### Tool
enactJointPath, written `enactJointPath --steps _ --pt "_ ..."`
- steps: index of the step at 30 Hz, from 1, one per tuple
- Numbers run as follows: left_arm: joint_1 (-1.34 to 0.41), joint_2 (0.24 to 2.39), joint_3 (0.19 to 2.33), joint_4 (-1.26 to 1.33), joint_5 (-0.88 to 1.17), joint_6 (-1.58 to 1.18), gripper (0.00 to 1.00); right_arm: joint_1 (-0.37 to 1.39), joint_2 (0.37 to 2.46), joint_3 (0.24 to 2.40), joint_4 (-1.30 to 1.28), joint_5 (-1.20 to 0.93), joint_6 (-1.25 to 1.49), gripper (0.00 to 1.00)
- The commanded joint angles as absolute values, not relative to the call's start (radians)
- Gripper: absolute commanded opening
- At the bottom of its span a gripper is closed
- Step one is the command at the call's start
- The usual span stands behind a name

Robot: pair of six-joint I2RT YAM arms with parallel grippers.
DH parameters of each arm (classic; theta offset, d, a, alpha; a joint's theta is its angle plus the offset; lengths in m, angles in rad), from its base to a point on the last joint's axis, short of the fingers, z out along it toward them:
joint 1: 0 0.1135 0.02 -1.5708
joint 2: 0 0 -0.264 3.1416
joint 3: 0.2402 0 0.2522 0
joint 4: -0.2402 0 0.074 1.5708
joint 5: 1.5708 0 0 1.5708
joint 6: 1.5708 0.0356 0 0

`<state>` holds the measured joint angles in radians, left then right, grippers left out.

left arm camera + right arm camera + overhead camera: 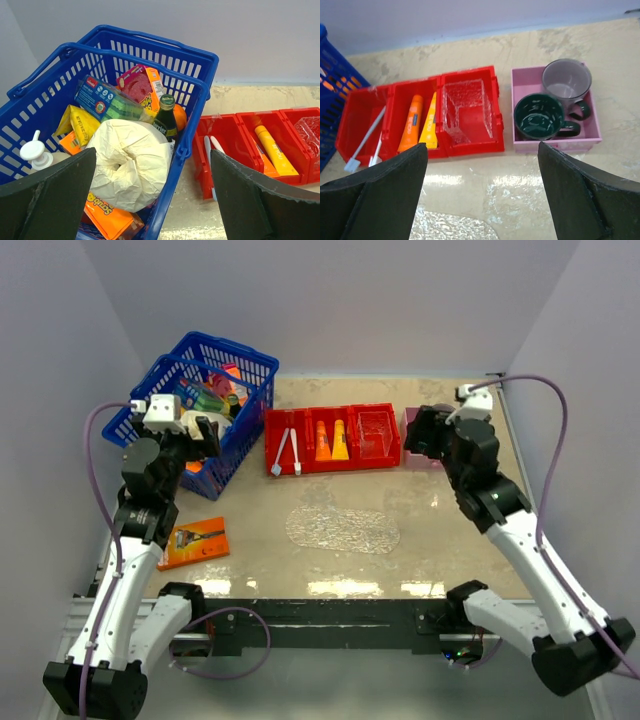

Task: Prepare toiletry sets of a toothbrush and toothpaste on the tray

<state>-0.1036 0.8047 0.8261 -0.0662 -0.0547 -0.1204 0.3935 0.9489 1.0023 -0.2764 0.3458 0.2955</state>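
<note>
The clear bumpy oval tray [342,528] lies flat at the table's middle, and its far edge [450,227] shows in the right wrist view. Behind it, a red three-compartment bin [300,467] holds two white toothbrushes [285,452] [367,137] [209,150] on the left. An orange tube [323,440] [411,124] and a yellow tube [340,440] [430,127] [272,150] lie in the middle compartment. My left gripper [205,435] [153,165] hangs open over the blue basket's near corner. My right gripper [425,435] [482,165] stands open above the pink box, right of the bin. Neither holds anything.
A blue basket [200,405] [195,110] full of groceries stands at the back left. An orange razor pack [195,542] lies near the left front. A pink box [520,90] with two mugs [540,117] sits right of the bin. A clear small container [467,107] fills the bin's right compartment.
</note>
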Motion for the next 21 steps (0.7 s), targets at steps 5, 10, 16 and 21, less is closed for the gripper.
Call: enactJointPath --steps 5,10,16,21 --pt "-0.098 0.792 0.819 0.028 -0.037 -0.12 1.0 0.322 1.147 1.072 -0.301 0.238 0.255 0.9" --pt "-0.098 0.792 0.816 0.032 -0.06 -0.123 1.0 0.173 1.238 1.094 -0.29 0.136 0.265 0.84" --pt "-0.098 0.793 0.813 0.035 -0.052 -0.129 1.0 0.172 1.344 1.135 -0.294 0.15 0.175 0.79" --pt "-0.098 0.798 0.81 0.038 -0.054 -0.135 1.0 0.173 1.445 1.184 -0.342 0.13 0.117 0.67"
